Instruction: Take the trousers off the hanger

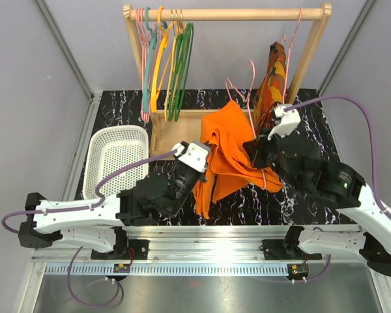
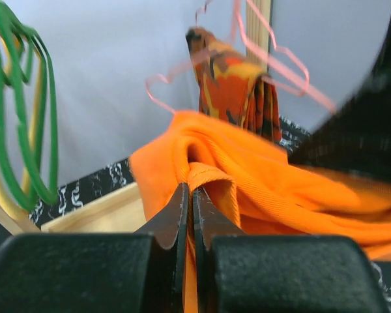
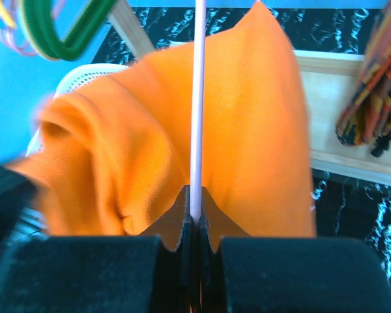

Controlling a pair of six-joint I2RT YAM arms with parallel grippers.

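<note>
The trousers (image 1: 229, 150) are a plain bright orange garment of finely ribbed cloth, bunched into soft, thick folds. They hang in a heap over the thin pink hanger (image 3: 197, 98), mid-tabletop between the two arms and just in front of the wooden rack (image 1: 228, 13). One narrow end trails down toward the near edge of the black marbled tabletop (image 1: 313, 104).

The left end effector (image 2: 190, 192) has its fingers pressed together on a raised fold of the orange cloth. The right end effector (image 3: 195, 195) pinches the hanger's wire, which runs straight up across the cloth in the right wrist view.

A white basket (image 1: 117, 156) sits to the left. A patterned orange and brown garment (image 1: 272, 85) hangs on the rack behind, with green hangers (image 1: 182, 65) further left.
</note>
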